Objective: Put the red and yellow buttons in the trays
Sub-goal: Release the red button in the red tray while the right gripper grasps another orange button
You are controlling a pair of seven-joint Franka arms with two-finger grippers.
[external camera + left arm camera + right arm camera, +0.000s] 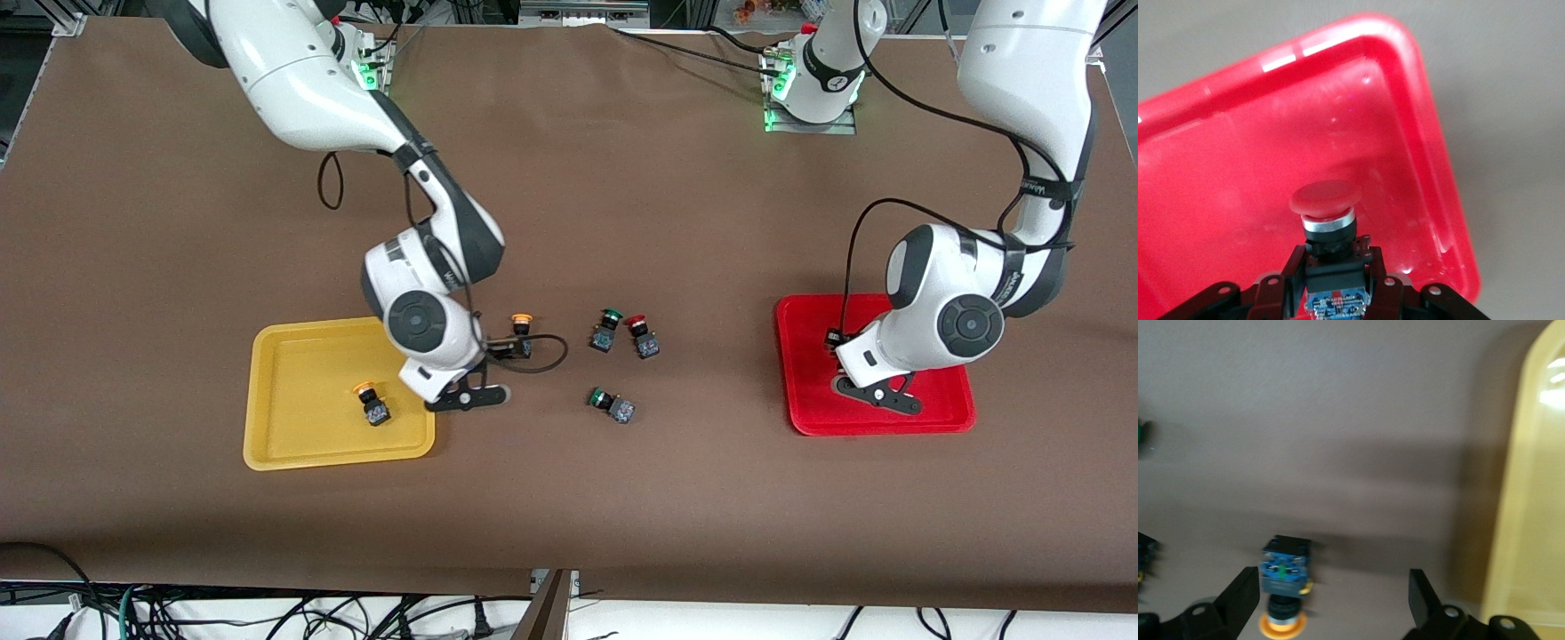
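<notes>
I am holding a red button (1327,220) over the red tray (1425,93) with my left gripper (1335,293): its fingers are clenched on the dark blocky body, the mushroom cap sticking out past the tips. My right gripper (1331,607) is hanging low over the bare surface (622,178) just beside the yellow tray (267,391), its fingers spread wide with nothing between them, and a yellow button (1286,577) is lying close to one finger (1238,597).

A second yellow button (372,402) is already lying in the yellow tray. Another red button (642,336) is lying out in the middle of the surface, touching or nearly touching a green button (605,329), with one more green button (612,404) nearer the front camera.

I judge these switches to be light, stiff and hard, not fragile. The smooth, rounded cap looks slippery, so the flat sides of the square body are the place to take hold, as my left fingers are doing. Lying on its side, a button could roll on its cap if nudged.

The surface is a brown, matte sheet, flat and mostly bare, giving me room around the yellow button; the red one beside its green neighbour is leaving less room for a finger
</notes>
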